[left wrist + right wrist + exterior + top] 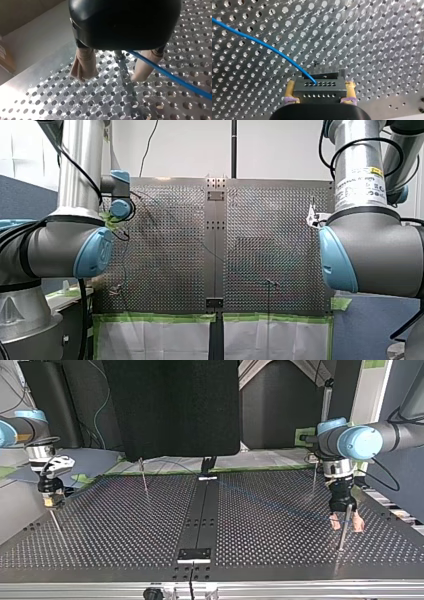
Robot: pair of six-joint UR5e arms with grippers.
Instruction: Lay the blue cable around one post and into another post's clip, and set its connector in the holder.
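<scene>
At the top view's lower right, nearest the camera, our left gripper (345, 522) stands spread wide, its beige pads (357, 523) astride a thin post (342, 537) and gripping nothing. The blue cable (175, 78) runs just beside that post and one pad; we cannot tell whether it wraps the post yet. Farther back, at the left edge, our right gripper (50, 502) is clamped on the black connector (319, 88), from which the cable leaves. We judge the task early: routing, clipping and seating the connector all remain.
</scene>
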